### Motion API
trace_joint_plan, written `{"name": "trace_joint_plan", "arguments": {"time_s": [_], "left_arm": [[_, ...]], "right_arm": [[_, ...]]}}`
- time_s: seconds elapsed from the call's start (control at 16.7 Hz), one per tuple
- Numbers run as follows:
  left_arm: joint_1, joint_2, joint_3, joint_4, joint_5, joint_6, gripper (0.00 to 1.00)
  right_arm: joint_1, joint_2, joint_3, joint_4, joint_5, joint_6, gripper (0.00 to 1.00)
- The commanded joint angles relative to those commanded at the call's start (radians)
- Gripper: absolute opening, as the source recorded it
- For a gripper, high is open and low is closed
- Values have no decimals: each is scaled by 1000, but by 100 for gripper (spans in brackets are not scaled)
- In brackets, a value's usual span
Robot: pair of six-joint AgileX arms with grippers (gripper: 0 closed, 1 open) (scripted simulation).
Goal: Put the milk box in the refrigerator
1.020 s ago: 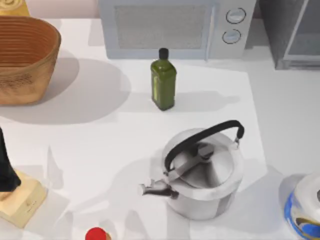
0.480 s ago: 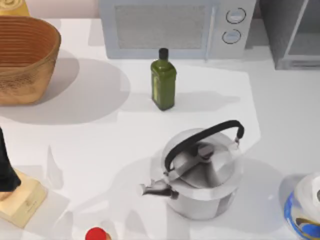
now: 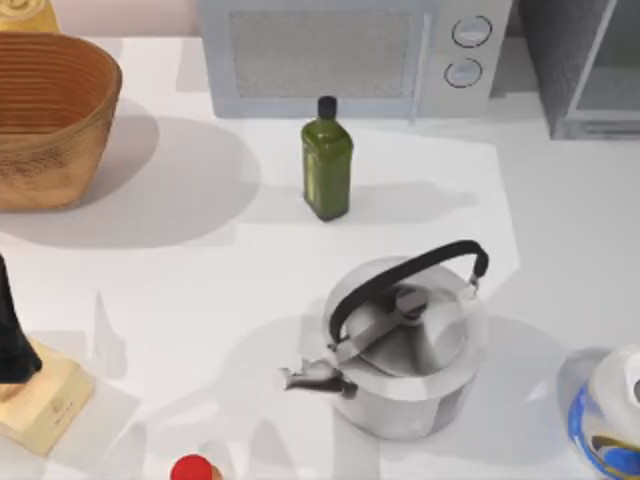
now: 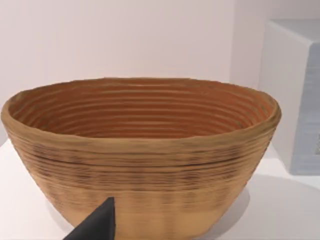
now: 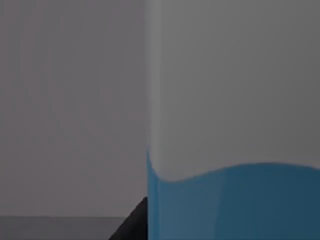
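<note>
the milk box [image 3: 612, 418] stands at the lower right edge of the worktop [image 3: 200, 300] in the top view, partly cut off, its white top above a blue body. in the right wrist view the same carton [image 5: 230, 150] is very close to the camera, white above and blue below, with a dark tip of the right gripper [image 5: 134, 224] just beside it; whether that gripper is apart, together or clamped on the carton i cannot tell. the refrigerator [image 3: 585, 65] is at the far right corner, well apart from the milk box. the left gripper [image 4: 97, 225] hangs near the woven basket [image 4: 140, 150] at the far left, its state also not to be told. the green bottle [image 3: 326, 165], microwave [image 3: 350, 55] and kettle [image 3: 405, 340] sit where they did a second ago; the shadow right of the kettle has shifted slightly.
</note>
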State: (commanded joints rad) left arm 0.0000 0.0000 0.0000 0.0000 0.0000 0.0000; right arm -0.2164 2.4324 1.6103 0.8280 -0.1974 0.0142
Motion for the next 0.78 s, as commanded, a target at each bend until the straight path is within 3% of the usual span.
{"name": "trace_joint_plan", "arguments": {"time_s": [0.72,0.78], "left_arm": [[0,0,0,0,0,0,100],[0,0,0,0,0,0,100]], "right_arm": [[0,0,0,0,0,0,98],[0,0,0,0,0,0,100]]}}
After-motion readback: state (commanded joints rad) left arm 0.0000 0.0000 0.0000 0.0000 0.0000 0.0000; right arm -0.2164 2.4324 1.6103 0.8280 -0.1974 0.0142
